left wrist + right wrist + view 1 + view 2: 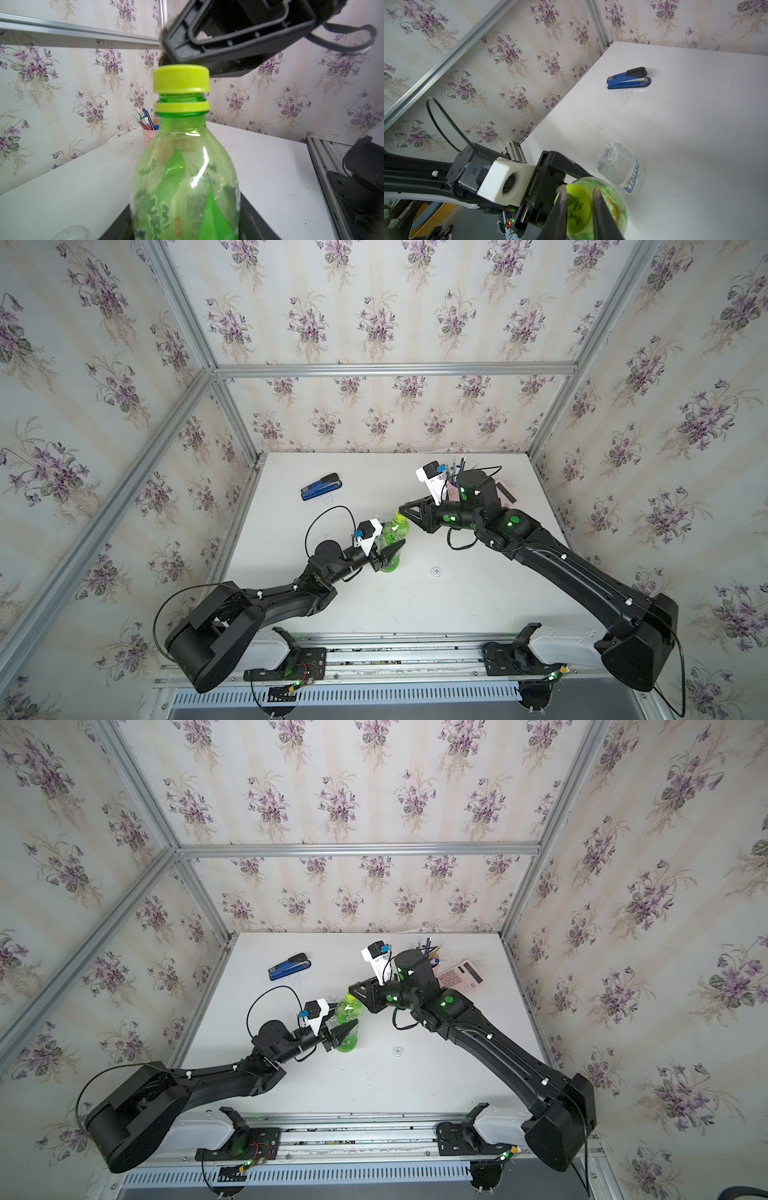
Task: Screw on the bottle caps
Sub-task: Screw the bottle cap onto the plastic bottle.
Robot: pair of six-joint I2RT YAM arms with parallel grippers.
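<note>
The green bottle [395, 537] [348, 1023] [185, 176] is held upright above the table's middle. My left gripper [390, 553] [347, 1031] [185, 228] holds it by the middle. The yellow-green cap [400, 514] [181, 80] [578, 209] sits on its neck, with a strip of thread showing above the ring. My right gripper [402, 510] [352, 988] [579, 190] reaches in from the right and is shut on that cap, one finger on each side. The clear bottle [620, 166] [332, 997] stands open just behind. The white cap [436, 571] [397, 1051] lies on the table to the right.
A blue stapler [321, 486] [629, 78] lies at the back left. A pink pen cup [148, 135] and a pink calculator [461, 975] sit at the back right, behind my right arm. Walls close the table on three sides.
</note>
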